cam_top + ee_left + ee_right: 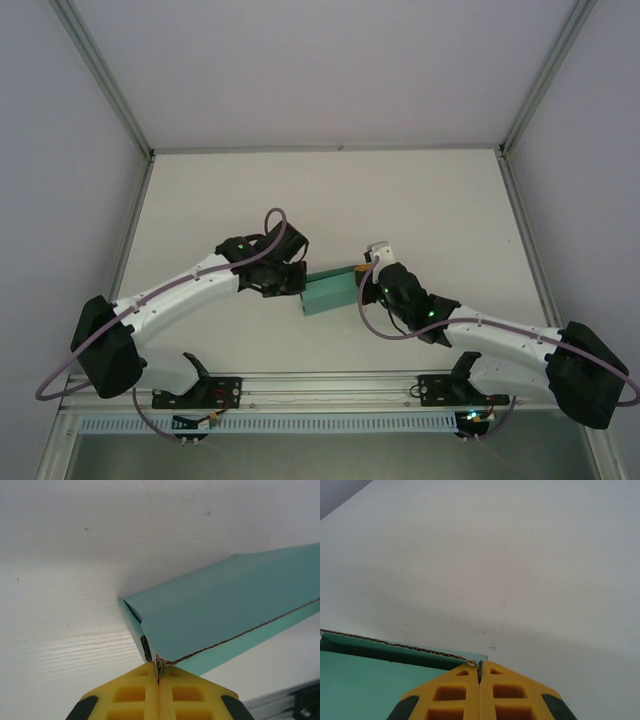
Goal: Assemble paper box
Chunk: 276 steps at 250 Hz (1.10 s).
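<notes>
The teal-green paper box (pixel 328 292) is held partly folded above the white table between both arms. My left gripper (pixel 301 287) is at its left end and my right gripper (pixel 363 284) at its right end. In the left wrist view the yellow fingers (pixel 135 690) are shut, and the left gripper (pixel 159 665) pinches a raw-edged corner of the paper box (pixel 225 605). In the right wrist view the right gripper (pixel 480 666) is shut on a thin corner of the paper box (pixel 365 680), beside its corrugated edge.
An aluminium rail (pixel 330 380) runs along the near table edge and also appears as a rail (pixel 285 700) at the lower right of the left wrist view. White walls and metal frame posts (pixel 105 75) enclose the table (pixel 330 200), which lies open behind the box.
</notes>
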Motion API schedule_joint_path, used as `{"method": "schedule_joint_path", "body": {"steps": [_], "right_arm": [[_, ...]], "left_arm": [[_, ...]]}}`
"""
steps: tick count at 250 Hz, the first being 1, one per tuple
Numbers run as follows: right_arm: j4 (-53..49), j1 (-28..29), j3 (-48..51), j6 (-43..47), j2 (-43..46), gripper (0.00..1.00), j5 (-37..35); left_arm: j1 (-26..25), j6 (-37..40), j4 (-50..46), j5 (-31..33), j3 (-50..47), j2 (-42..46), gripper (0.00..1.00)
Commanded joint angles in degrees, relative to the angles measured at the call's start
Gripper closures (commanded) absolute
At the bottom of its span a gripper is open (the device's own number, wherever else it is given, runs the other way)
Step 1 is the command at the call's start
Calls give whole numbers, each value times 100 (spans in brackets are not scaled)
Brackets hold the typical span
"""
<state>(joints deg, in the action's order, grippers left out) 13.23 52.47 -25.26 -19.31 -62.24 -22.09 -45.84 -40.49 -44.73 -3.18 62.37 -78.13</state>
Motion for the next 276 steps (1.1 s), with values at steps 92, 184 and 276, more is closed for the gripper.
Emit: {"method": "schedule_joint_path", "body": {"steps": [92,184,276], "right_arm": [[-771,166,258,-152,-183,100,47],[-1343,161,172,-802,405,69,32],[-2815,158,-758,-1693,1513,24,-77]], "left_arm": [[-289,209,741,346,-1078,-57,100],[-1119,57,943,1683,-1507,-107,100],[-1376,25,837,2098,-1359,-53,100]]}}
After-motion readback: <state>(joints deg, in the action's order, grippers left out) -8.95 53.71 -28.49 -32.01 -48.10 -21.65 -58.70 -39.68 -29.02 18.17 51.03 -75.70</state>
